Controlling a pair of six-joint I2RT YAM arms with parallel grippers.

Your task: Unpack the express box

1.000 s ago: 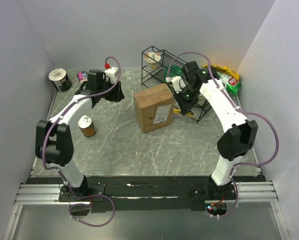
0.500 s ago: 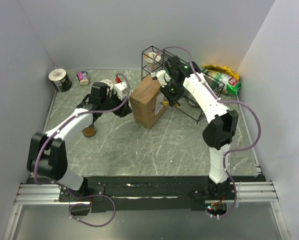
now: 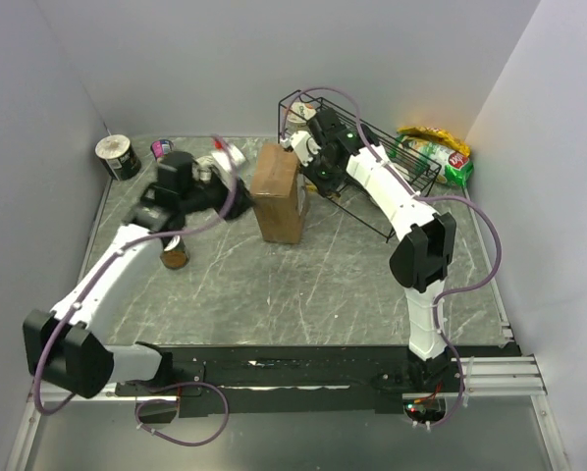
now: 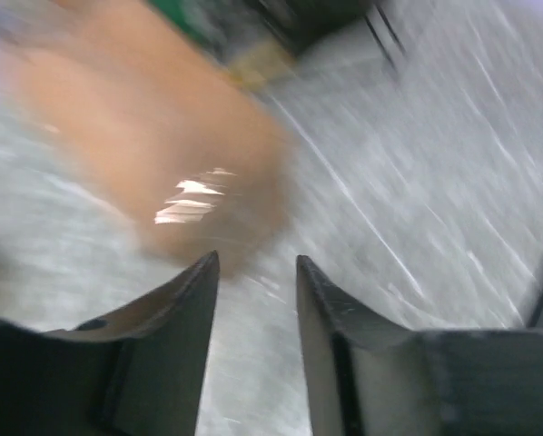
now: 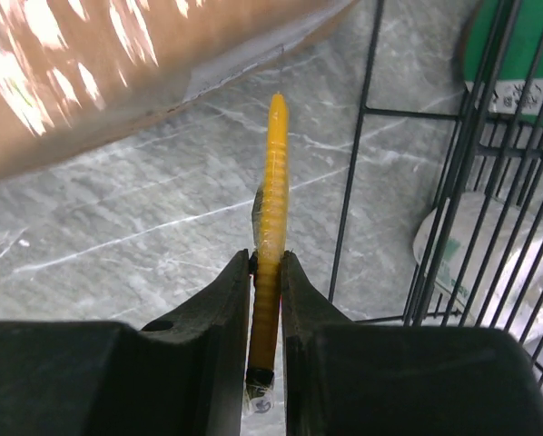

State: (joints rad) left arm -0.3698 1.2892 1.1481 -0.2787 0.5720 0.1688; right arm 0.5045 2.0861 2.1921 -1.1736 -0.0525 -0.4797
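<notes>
Express box (image 3: 279, 191) not opened yet: flaps looked shut, nothing out.
It sat far-centre on the table between both grippers, just left of the wire rack (image 3: 392, 182). It stood on end, long axis near vertical, label partly visible. Right gripper (image 5: 267, 261) was clamped on a slim yellow tool (image 5: 276, 154), tip just beside the box edge. Left gripper (image 4: 253, 263) was narrowly parted, empty, facing the blurred box. Cutting tape, opening and emptying all remained.
</notes>
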